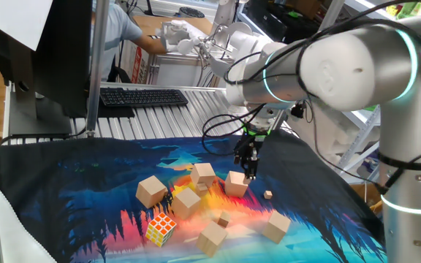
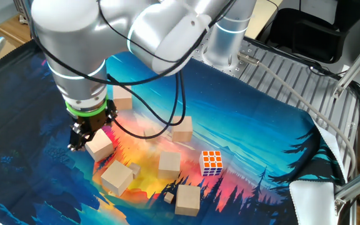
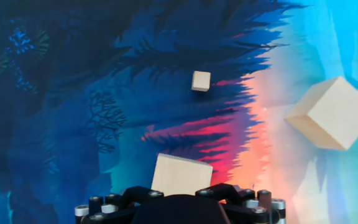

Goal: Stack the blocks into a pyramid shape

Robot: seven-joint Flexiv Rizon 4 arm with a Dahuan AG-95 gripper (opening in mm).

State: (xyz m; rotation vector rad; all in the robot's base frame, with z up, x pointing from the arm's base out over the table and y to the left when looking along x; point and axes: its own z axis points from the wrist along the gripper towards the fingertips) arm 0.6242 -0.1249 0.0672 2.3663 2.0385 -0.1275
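Gripper (image 1: 246,171) sits low over one wooden block (image 1: 236,183) on the printed cloth (image 1: 86,175); its fingers are open and do not clamp the block. Rubik's cube (image 1: 160,228) lies apart.

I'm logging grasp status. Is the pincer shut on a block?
No. The pincer sits at one block on the mat, but its fingers are open.
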